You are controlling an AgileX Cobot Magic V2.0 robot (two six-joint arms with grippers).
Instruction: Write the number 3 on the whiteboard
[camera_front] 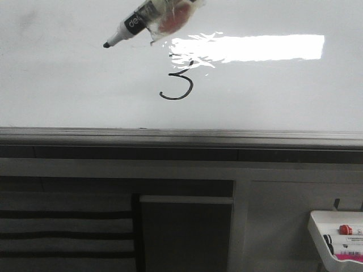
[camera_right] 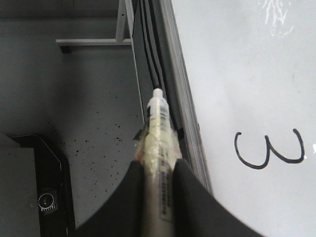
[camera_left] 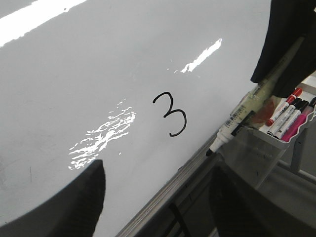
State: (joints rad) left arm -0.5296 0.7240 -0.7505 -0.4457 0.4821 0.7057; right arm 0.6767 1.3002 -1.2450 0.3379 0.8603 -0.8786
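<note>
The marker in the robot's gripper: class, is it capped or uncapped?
Uncapped. The marker shows its bare dark tip in the front view, clear of the whiteboard, beside the number 3.

One number 3 [camera_front: 177, 81], one whiteboard [camera_front: 68, 85], one held marker [camera_front: 127, 27].

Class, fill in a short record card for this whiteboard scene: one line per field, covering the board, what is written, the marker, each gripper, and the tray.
Board: whiteboard, glossy, light glare on it
Written: number 3, black ink, complete
Marker: black marker, uncapped, tip off the board, away from the digit
Right gripper: shut on the marker
Left gripper: open, holding nothing
Tray: marker tray, with spare markers
</note>
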